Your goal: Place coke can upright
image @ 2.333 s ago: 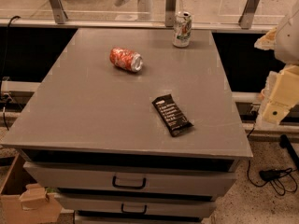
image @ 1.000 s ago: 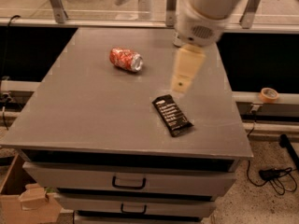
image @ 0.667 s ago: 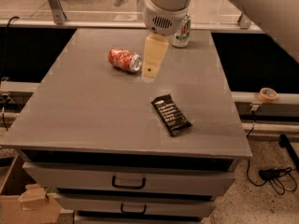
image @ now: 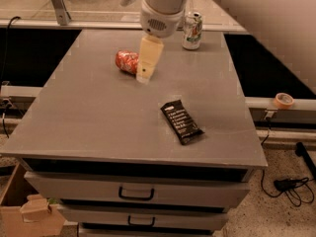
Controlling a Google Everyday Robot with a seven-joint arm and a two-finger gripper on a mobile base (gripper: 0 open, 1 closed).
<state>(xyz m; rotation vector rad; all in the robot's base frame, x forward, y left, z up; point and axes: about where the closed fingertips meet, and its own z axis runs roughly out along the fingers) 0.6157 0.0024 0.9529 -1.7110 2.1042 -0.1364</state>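
one thing has moved in the last couple of secs: the hand (image: 143,76). it came in from beyond the bench's (image: 98,122) right edge, crossed above the black snack bar (image: 181,122), and now hangs w/ its tip at the coke can (image: 126,61), covering the can's right end in this view. the can hasn't shifted. it lies on its side, just to the view's left of the hand.

can't tell how far open the hand is, or whether it touches the can yet. nothing looks lifted.

the white-and-green can (image: 192,30) stands upright behind the hand and to the right, apart from it. the snack bar lies nearer the camera than the hand, well apart.

judgement: approach approx done, grasp not yet made, so the task is early. next comes closing across the can's body, then tipping it onto its base. a nudge could roll it away from the hand.
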